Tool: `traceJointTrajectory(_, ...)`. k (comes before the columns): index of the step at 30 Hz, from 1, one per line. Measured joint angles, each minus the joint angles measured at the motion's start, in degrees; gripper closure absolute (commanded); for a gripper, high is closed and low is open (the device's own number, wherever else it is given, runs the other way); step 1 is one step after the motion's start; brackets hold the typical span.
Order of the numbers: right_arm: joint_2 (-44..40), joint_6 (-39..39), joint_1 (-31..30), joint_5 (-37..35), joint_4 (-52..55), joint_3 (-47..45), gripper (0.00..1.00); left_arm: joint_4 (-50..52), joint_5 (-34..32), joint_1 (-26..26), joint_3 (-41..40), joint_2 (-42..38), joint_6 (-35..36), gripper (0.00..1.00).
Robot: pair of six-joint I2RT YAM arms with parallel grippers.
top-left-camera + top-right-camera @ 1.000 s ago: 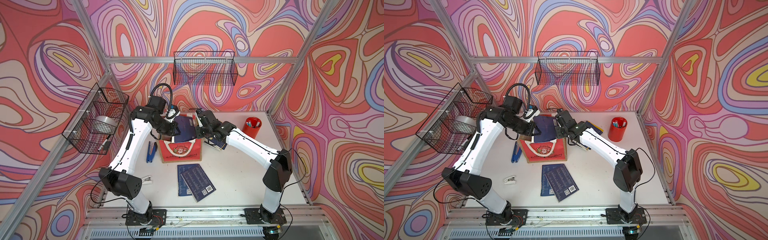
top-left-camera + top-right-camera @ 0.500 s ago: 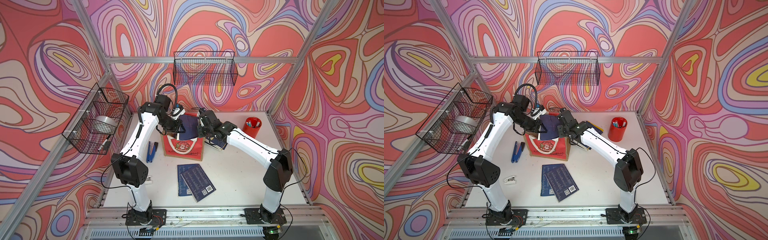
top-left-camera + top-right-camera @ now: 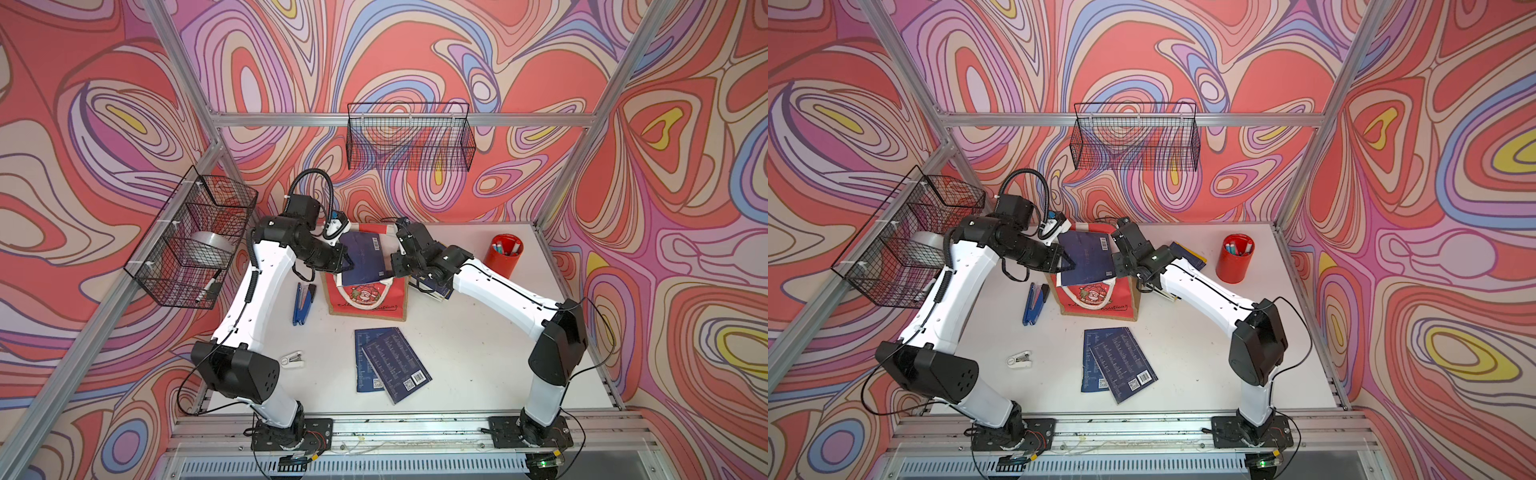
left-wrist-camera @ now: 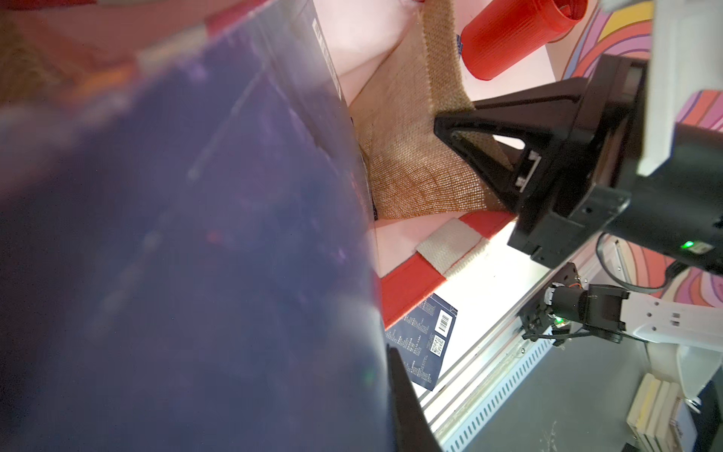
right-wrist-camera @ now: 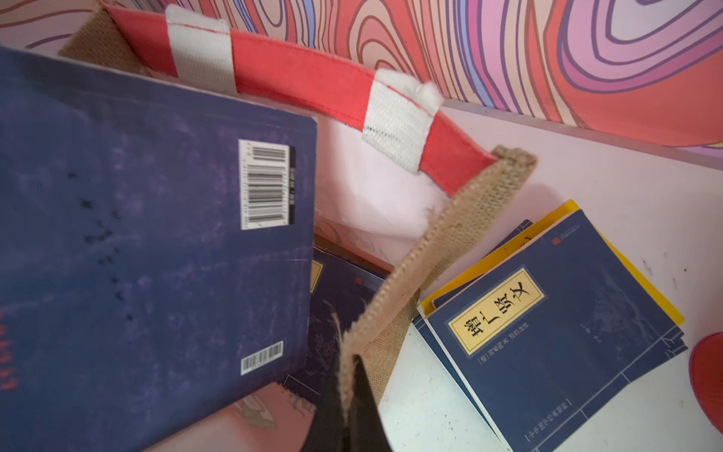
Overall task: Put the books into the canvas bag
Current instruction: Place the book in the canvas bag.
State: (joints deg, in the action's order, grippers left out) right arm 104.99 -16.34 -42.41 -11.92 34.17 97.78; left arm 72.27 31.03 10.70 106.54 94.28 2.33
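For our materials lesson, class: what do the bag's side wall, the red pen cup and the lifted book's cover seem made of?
The canvas bag side wall: coarse tan woven fibre, likely jute; open weave, frayed edge.
The red pen cup: probably plastic; matte, finely ribbed surface.
The held book cover: printed card or paper, faint sheen, lightly scuffed.

Book (image 3: 365, 257) over bag (image 3: 365, 305) mouth (tilted)

Bright, even light with soft shadows; the left wrist view's near book (image 4: 176, 254) blurs heavily.
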Motion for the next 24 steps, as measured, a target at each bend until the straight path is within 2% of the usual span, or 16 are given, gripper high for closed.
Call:
traceJointTrajectory(6, -1.4, 1.7, 0.4, 1.0, -3.0, -3.0, 0.97, 2.6, 2.1, 2.3, 9.5, 12.6, 0.2, 1.0)
traceJointTrajectory(11, -1.7, 2.3, 0.8, 1.3, -3.7, -3.7, 0.98, 3.9, 1.1, 5.2, 14.5, 17.1, 0.5, 1.0)
traceJointTrajectory(18, -1.7, 2.5, 0.7, 0.9, -3.7, -3.8, 0.99, 4.2, -1.1, 5.7, 14.7, 16.9, 0.5, 1.0)
traceJointTrajectory(24, -1.7, 2.6, 0.2, -1.0, -3.9, -3.8, 0.99, 3.8, -2.8, 3.6, 8.1, 8.9, 0.5, 1.0)
